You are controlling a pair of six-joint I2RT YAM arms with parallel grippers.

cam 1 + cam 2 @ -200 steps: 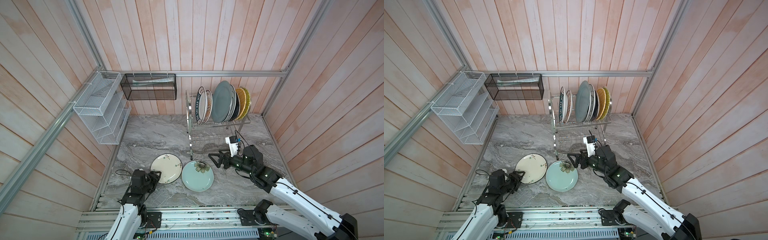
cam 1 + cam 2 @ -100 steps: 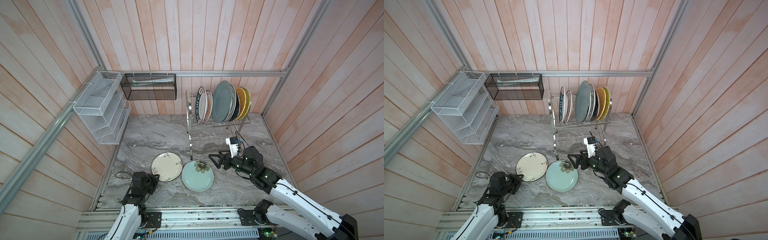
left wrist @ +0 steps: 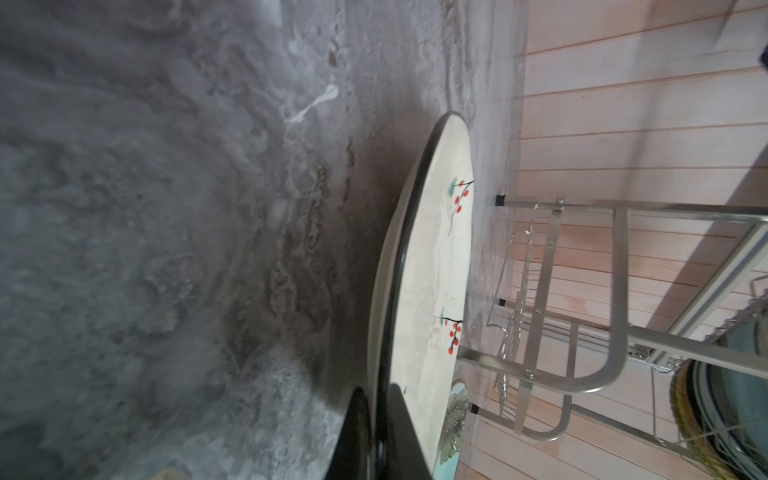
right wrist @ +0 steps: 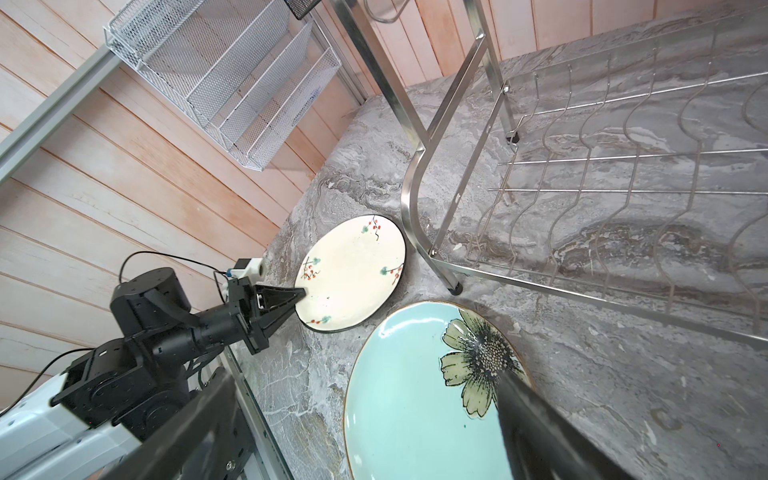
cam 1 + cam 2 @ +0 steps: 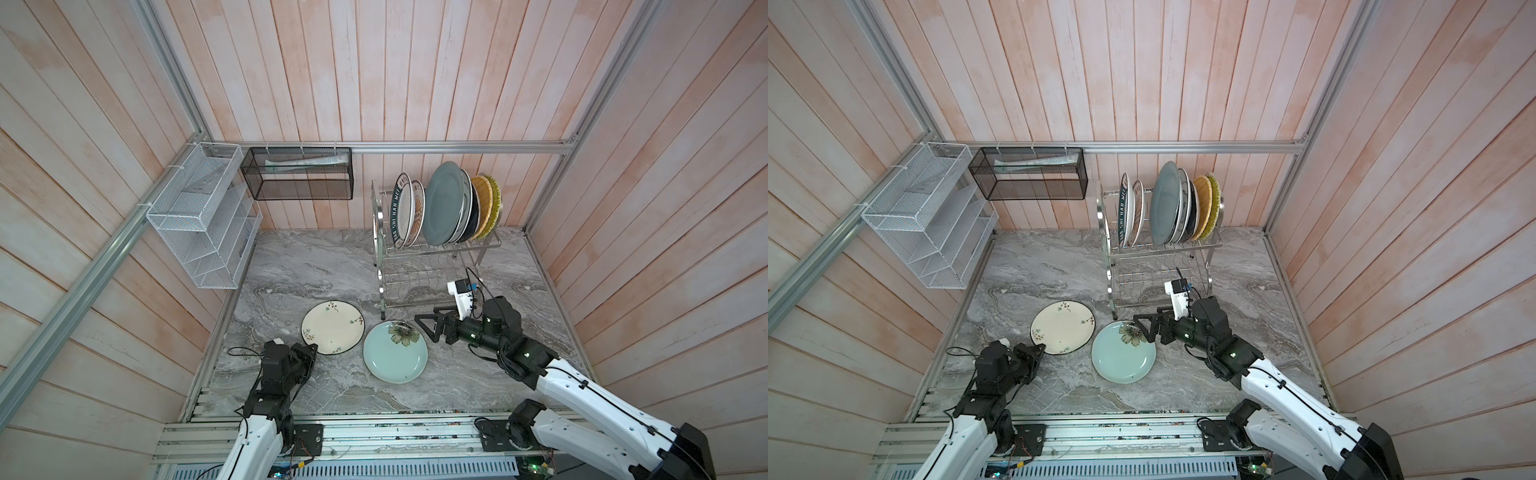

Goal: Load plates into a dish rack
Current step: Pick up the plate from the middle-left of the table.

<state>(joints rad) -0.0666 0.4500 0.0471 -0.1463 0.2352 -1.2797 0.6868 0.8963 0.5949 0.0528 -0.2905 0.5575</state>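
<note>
"Top views: cream plate (image 5: 332,328) tilted up off counter (image 5: 299,270), just beside blue plate (image 5: 395,357), before rack (image 5: 415,282)?"
"Yes; nearest left gripper (image 5: 311,347), clamped on its near rim. Right gripper (image 5: 426,329) gaping at blue plate's flower edge, empty."
"Left wrist?"
"Rim nipped between fingers (image 3: 355,436), plate running away toward rack."
"Right wrist?"
"Same pinch, seen side-on."

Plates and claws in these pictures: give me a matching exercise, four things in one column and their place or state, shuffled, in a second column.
Things:
1. cream floral plate
2. pale blue plate
3. grey plate
4. right claw

Places or states:
A. upright in the dish rack's top tier
B. open, at the pale blue plate's rim
C. tilted up off the counter, rim pinched by the left claw
D. lying on the counter, nothing gripping it

Pairs: 1-C, 2-D, 3-A, 4-B.
</note>
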